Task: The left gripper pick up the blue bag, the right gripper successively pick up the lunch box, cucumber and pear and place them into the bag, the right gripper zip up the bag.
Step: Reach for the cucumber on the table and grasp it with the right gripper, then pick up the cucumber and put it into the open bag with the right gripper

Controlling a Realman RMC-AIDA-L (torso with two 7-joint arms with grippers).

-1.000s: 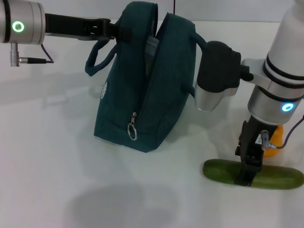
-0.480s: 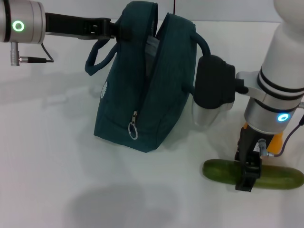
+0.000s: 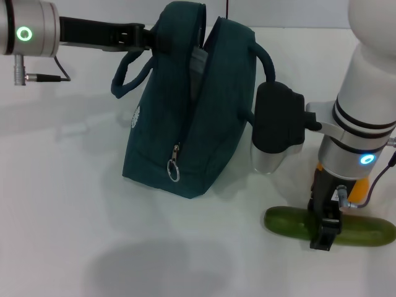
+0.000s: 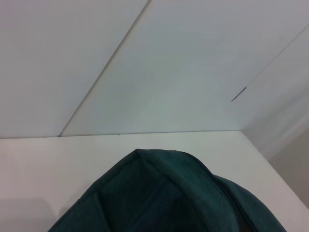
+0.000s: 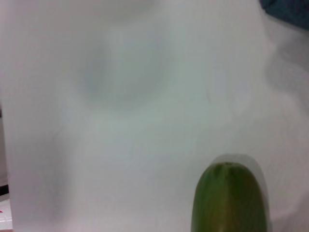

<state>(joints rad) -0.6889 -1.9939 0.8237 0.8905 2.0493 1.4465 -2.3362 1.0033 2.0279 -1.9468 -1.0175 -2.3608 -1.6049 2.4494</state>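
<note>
White counter, cucumber under our right claw

White counter (image 3: pixel 74 204) carried our blue bag (image 3: pixel 192 111), its rim clamped by our left claw (image 3: pixel 148 38) at ten o'clock. At four o'clock our right claw (image 3: pixel 326 230) straddled the cucumber (image 3: pixel 286 221) mid-length, closure unclear; glossy, stiff, probably slippery, best gripped centrally.

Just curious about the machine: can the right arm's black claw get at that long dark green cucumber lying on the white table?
Probably yes: the right gripper is down astride the long dark green cucumber, with nothing between them.
</note>
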